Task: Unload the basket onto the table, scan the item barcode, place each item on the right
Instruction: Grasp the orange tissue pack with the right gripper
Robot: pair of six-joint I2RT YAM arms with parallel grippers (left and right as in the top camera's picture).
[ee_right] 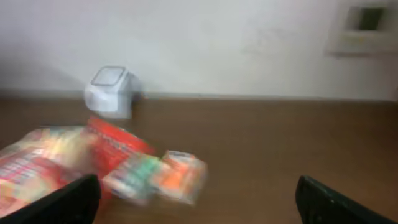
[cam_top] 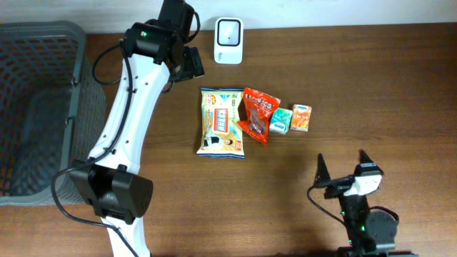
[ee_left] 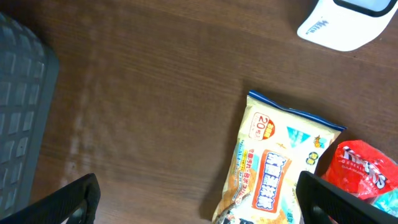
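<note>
Your left gripper (cam_top: 191,63) hung open and empty at the upper middle of the overhead frame, just left of the white scanner (cam_top: 228,41). The scanner lay on the bench (cam_top: 371,78) with its window facing up. Below them, at the frame's centre, lay the yellow pouch (cam_top: 222,123), flat and printed side up. Its long axis ran top to bottom of the frame, with one short end toward the scanner. A red bag (cam_top: 258,114) lay against the pouch's right edge, its long axis tilted toward the lower left. A green pack (cam_top: 280,120) and an orange pack (cam_top: 301,118) followed it in a row to the right. Your right gripper (cam_top: 341,161) stood open and empty at the lower right, well apart from that row. The grey basket (cam_top: 36,107) filled the left edge.
</note>
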